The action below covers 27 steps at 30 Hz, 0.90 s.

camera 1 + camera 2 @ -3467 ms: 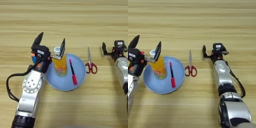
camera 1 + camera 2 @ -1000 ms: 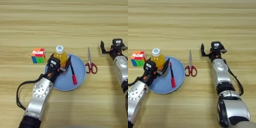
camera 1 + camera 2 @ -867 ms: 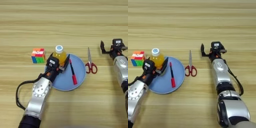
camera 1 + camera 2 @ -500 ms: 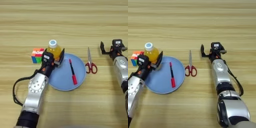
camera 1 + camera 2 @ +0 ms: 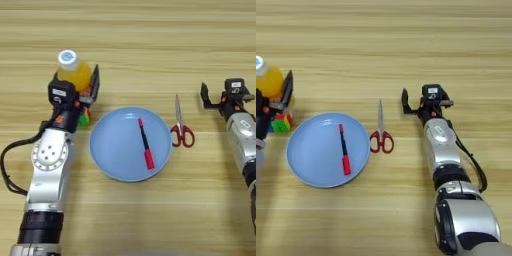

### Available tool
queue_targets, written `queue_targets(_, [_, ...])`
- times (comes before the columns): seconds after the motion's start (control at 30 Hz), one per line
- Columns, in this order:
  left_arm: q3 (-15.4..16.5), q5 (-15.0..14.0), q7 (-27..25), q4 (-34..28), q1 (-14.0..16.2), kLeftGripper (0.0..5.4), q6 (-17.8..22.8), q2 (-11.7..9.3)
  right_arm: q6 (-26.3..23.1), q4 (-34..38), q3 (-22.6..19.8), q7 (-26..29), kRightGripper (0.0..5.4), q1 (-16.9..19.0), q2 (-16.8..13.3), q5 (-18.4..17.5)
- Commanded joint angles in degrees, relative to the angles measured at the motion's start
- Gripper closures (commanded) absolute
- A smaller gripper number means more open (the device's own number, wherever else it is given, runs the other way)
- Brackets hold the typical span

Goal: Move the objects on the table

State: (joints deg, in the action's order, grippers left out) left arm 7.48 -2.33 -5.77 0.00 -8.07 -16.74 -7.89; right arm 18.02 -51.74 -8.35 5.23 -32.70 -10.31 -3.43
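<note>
Plate (image 5: pixel 107 155) holds 1 pen (image 5: pixel 145 149); left pincer (image 5: pixel 80 85) grips juice bottle (image 5: pixel 73 72).

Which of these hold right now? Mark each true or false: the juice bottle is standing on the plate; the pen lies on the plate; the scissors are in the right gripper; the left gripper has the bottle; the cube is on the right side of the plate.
1. The juice bottle is standing on the plate. False: it is off the plate, beyond its left rim.
2. The pen lies on the plate. True.
3. The scissors are in the right gripper. False: they lie on the table between plate and gripper, apart from both.
4. The left gripper has the bottle. True: it is shut on it.
5. The cube is on the right side of the plate. False: it is on the left, partly hidden by the left gripper.
</note>
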Motion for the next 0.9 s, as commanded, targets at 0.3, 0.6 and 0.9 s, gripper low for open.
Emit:
queue_targets(0.3, [7.01, 6.42, 11.21, 13.28, -5.72, 2.06, -1.08, -5.85, 0.02, 0.32, 0.21, 0.21, 0.00, -0.32, -0.28, 0.24])
queue_targets(0.6, [6.50, 2.20, 7.26, 25.01, -8.93, 2.06, -0.32, -5.58, -0.07, 0.91, 0.28, 0.23, 0.00, 0.02, -0.25, 0.23])
queue_targets(0.9, [5.49, 1.39, 4.83, 32.91, -10.95, 2.06, -1.82, -5.59, -0.07, 1.28, 0.40, 0.23, 0.00, 0.13, -0.07, 0.24])
